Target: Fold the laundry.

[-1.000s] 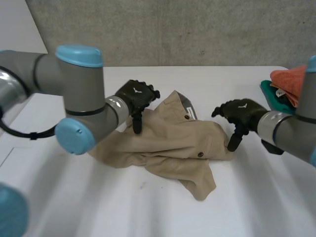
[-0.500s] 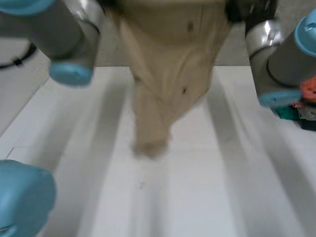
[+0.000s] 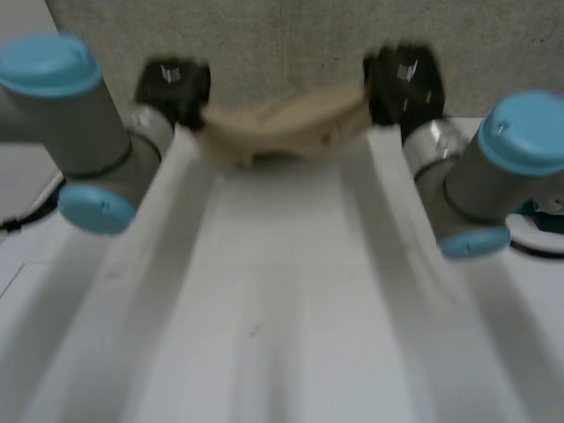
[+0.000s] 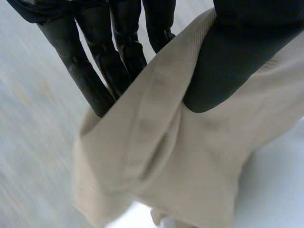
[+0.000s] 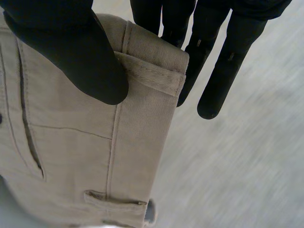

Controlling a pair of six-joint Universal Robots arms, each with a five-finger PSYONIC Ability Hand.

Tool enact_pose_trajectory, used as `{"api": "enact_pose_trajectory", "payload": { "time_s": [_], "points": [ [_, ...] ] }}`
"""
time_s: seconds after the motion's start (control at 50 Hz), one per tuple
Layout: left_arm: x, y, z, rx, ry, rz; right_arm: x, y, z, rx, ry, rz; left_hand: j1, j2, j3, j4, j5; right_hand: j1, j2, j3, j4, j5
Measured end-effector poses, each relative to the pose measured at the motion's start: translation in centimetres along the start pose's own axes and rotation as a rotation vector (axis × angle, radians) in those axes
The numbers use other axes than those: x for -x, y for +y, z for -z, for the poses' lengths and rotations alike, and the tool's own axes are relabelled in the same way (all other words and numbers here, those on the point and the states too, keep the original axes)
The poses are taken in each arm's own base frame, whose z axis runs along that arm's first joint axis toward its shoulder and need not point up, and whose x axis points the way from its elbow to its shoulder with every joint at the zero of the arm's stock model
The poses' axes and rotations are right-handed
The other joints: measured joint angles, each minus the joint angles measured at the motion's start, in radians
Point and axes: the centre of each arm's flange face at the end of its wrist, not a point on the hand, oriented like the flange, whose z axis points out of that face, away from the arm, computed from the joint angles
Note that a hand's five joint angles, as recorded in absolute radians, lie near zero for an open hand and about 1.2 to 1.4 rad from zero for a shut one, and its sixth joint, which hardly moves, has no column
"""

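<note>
White table [image 3: 282, 317] runs from near to far in the head view, and a grey concrete wall [image 3: 282, 35] stands behind its far edge. The left arm [image 3: 84, 132] comes in from the left and the right arm [image 3: 480, 167] from the right, both reaching toward the far end. A tan garment [image 3: 282, 128] hangs in the air there, in front of the wall, stretched sideways from one hand to the other; it sags a little in the middle and bunches toward the left. The left hand [image 3: 172, 84] has its left end and the right hand [image 3: 401, 79] its right end. In the left wrist view the thumb [image 4: 237, 61] lies on the front of the cloth and the straight fingers [image 4: 95, 66] stand behind it, so the cloth is pinched between them. In the right wrist view that hand's thumb presses the waistband [image 5: 152, 64] against the fingers behind, a firm pinch at the garment's top corner. Below the thumb a pocket slit [image 5: 28, 123] runs down the cloth, and a belt loop [image 5: 116, 205] sits at the lower edge
</note>
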Motion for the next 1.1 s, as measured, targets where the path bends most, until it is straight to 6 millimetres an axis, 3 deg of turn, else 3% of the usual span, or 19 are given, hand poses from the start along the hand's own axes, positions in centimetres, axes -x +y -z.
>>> {"api": "enact_pose_trajectory", "payload": {
  "time_s": [0.04,0.06,0.16,0.2,0.32,0.34,0.36,0.38,0.4,0.46,0.54,0.56,0.66,0.68,0.82,0.92,0.98,1.02,1.1],
  "points": [
    [0.0,0.0,0.0,0.0,0.0,0.0,0.0,0.0,0.0,0.0,0.0,0.0,0.0,0.0,0.0,0.0,0.0,0.0,0.0,0.0,0.0,0.0],
    [-1.2,3.7,1.5,0.124,0.049,-0.01,1.0,4.0,2.4,0.142,-0.061,0.024,-0.137,-0.162,-0.16,-0.163,-0.124,0.0,0.0,0.0,0.0,0.0],
    [-2.4,6.7,3.4,0.235,0.109,-0.035,1.7,6.9,4.7,0.26,-0.114,0.064,-0.336,-0.345,-0.34,-0.346,-0.31,0.0,0.0,0.0,0.0,0.0],
    [-3.2,8.2,5.2,0.308,0.162,-0.075,2.0,8.9,7.2,0.38,-0.179,0.126,-0.499,-0.514,-0.509,-0.518,-0.486,0.002,0.0,0.0,0.001,0.0],
    [-3.3,8.3,5.8,0.327,0.18,-0.096,2.0,9.1,8.0,0.417,-0.202,0.148,-0.499,-0.514,-0.509,-0.518,-0.486,0.002,0.0,0.0,0.001,0.0],
    [-3.3,7.9,6.9,0.348,0.205,-0.141,2.0,9.0,8.6,0.447,-0.221,0.163,-0.499,-0.514,-0.509,-0.518,-0.486,-0.216,-0.269,-0.276,-0.273,-0.263],
    [-3.3,7.9,6.9,0.348,0.205,-0.141,2.0,9.0,8.6,0.447,-0.221,0.163,-0.499,-0.514,-0.509,-0.518,-0.486,-0.216,-0.269,-0.276,-0.273,-0.263],
    [-3.1,7.2,7.7,0.355,0.216,-0.174,1.5,7.8,9.5,0.5,-0.249,0.175,-0.888,-0.933,-0.929,-0.941,-0.914,-0.377,-0.439,-0.441,-0.451,-0.449],
    [-2.9,6.9,7.8,0.355,0.215,-0.181,1.4,7.4,9.6,0.509,-0.251,0.172,-0.888,-0.935,-0.929,-0.941,-0.914,-0.646,-0.715,-0.715,-0.741,-0.754],
    [-2.0,6.1,8.1,0.358,0.199,-0.185,0.7,6.0,9.7,0.542,-0.249,0.141,-0.888,-0.935,-0.929,-0.941,-0.914,-0.781,-0.839,-0.855,-0.875,-0.886],
    [-1.4,5.7,8.3,0.36,0.185,-0.182,0.5,5.6,9.8,0.552,-0.248,0.131,-0.888,-0.935,-0.929,-0.941,-0.914,-0.793,-0.851,-0.882,-0.892,-0.908],
    [0.0,5.3,8.6,0.368,0.148,-0.159,-0.1,3.9,10.5,0.629,-0.264,0.05,-0.886,-0.933,-0.927,-0.938,-0.909,-0.793,-0.851,-0.885,-0.892,-0.908],
    [0.4,5.3,8.6,0.373,0.138,-0.15,-0.1,3.8,10.6,0.641,-0.268,0.039,-0.886,-0.933,-0.927,-0.938,-0.909,-0.793,-0.851,-0.885,-0.892,-0.907],
    [1.2,5.6,8.6,0.389,0.118,-0.128,0.0,3.6,11.0,0.669,-0.281,0.015,-0.826,-0.869,-0.871,-0.869,-0.833,-0.792,-0.85,-0.881,-0.89,-0.894],
    [2.6,8.2,8.8,0.491,0.116,-0.058,1.1,4.8,11.9,0.703,-0.322,-0.014,-0.726,-0.767,-0.768,-0.767,-0.73,-0.772,-0.843,-0.834,-0.851,-0.829],
    [2.1,9.8,9.4,0.552,0.165,-0.029,2.9,7.4,11.7,0.642,-0.338,0.016,-0.717,-0.76,-0.759,-0.758,-0.722,-0.638,-0.71,-0.714,-0.721,-0.711],
    [2.1,9.8,9.4,0.552,0.165,-0.029,2.9,7.4,11.7,0.642,-0.338,0.016,-0.717,-0.76,-0.759,-0.758,-0.722,-0.638,-0.71,-0.714,-0.721,-0.711],
    [1.2,10.9,9.7,0.566,0.202,-0.034,3.9,9.0,11.3,0.592,-0.349,0.052,-0.72,-0.761,-0.758,-0.76,-0.726,-0.542,-0.602,-0.616,-0.627,-0.619],
    [0.9,11.1,9.6,0.564,0.204,-0.041,4.0,9.2,11.2,0.584,-0.35,0.058,-0.72,-0.761,-0.758,-0.76,-0.726,-0.51,-0.57,-0.583,-0.594,-0.585]
  ]
}}
